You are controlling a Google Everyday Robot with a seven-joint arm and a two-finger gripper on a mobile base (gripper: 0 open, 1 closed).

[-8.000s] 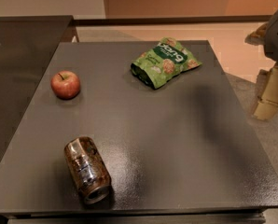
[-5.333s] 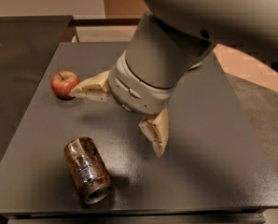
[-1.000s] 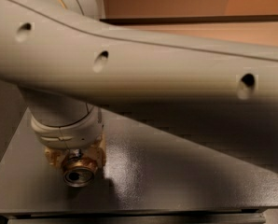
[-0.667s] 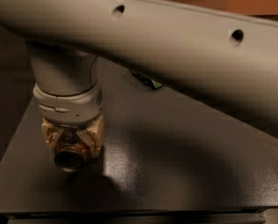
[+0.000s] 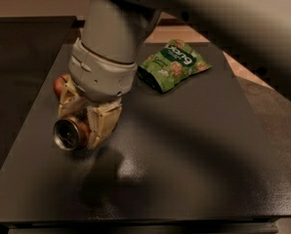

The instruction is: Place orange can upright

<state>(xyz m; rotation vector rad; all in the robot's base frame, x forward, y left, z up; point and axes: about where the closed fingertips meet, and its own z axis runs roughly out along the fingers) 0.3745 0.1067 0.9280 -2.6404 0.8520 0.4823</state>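
Observation:
My gripper (image 5: 82,118) is at the left of the dark table (image 5: 194,145), pointing down, with its pale fingers (image 5: 102,123) closed around the orange can (image 5: 70,132). The can is lifted off the table and tilted, its shiny silver end facing the camera and down-left. Its shadow lies on the table below. Most of the can's body is hidden between the fingers and under the grey wrist.
A red apple (image 5: 61,83) sits at the left, half hidden behind the gripper. A green snack bag (image 5: 173,64) lies at the back centre of the table. My large grey arm crosses the top of the view. A darker counter (image 5: 18,43) stands left.
The gripper has risen with the can in it and the arm has swung away, uncovering the snack bag and the apple. The can is off the table.

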